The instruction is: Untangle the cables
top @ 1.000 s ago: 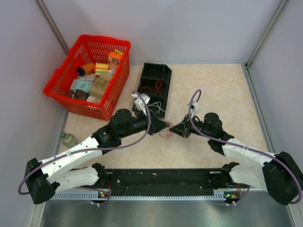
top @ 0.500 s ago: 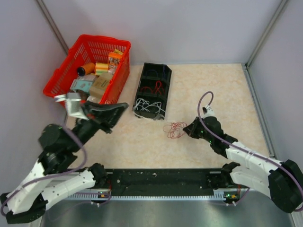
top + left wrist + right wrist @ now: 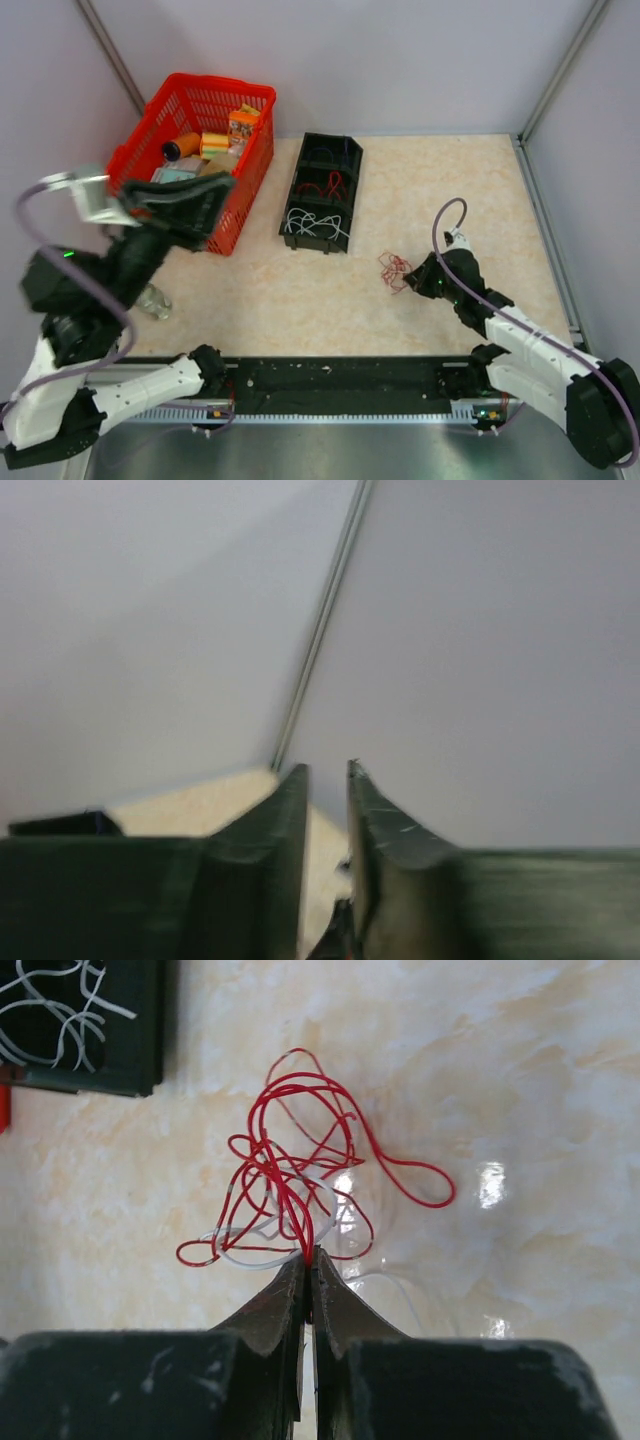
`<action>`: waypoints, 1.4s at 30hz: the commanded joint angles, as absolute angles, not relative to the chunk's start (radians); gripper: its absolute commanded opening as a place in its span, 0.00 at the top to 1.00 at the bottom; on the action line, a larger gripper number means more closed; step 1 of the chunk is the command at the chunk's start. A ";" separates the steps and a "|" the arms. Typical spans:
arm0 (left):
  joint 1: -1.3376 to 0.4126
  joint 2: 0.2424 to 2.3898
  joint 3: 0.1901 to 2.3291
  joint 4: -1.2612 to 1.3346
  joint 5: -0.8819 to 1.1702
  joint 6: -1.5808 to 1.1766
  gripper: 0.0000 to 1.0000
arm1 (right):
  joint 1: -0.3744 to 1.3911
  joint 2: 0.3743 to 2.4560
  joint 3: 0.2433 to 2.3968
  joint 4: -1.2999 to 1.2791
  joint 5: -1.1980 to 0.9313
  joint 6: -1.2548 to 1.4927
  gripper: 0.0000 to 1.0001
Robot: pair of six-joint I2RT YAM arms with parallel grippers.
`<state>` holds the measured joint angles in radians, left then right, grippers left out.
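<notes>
My right gripper [image 3: 415, 277] is shut on a red cable [image 3: 393, 270] and holds it low over the table at the right of centre. In the right wrist view the fingertips [image 3: 308, 1260] pinch the red loops [image 3: 290, 1160], and a white cable [image 3: 250, 1240] is tangled among them. My left gripper [image 3: 225, 190] is raised high at the left, far from the bundle. In its wrist view its jaws [image 3: 327, 775] stand a narrow gap apart, empty, facing the wall. A black tray [image 3: 345, 165] holds dark [image 3: 330, 152], red [image 3: 332, 185] and white [image 3: 315, 225] cables in separate compartments.
A red basket [image 3: 135, 160] of small boxes and cans stands at the back left, partly hidden by my left arm. A small bottle [image 3: 150, 298] lies at the left edge. Grey walls close in the table on three sides. The tray's corner shows in the right wrist view [image 3: 150, 1030].
My left gripper let go of the bundle and rose up and back to the left. My right gripper pulled the red cable to the right.
</notes>
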<state>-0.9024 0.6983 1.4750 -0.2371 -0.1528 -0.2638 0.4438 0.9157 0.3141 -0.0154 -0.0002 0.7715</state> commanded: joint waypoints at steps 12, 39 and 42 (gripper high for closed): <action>-0.899 1.089 0.753 0.247 0.182 -0.577 0.29 | 0.448 0.736 0.492 -0.101 -0.371 0.767 1.00; -0.888 1.123 0.695 0.207 0.222 -0.626 0.25 | 0.647 0.899 0.598 0.063 -0.572 0.621 1.00; -0.884 1.161 0.729 0.180 0.361 -0.542 0.25 | 0.649 0.919 0.635 0.042 -0.644 0.562 1.00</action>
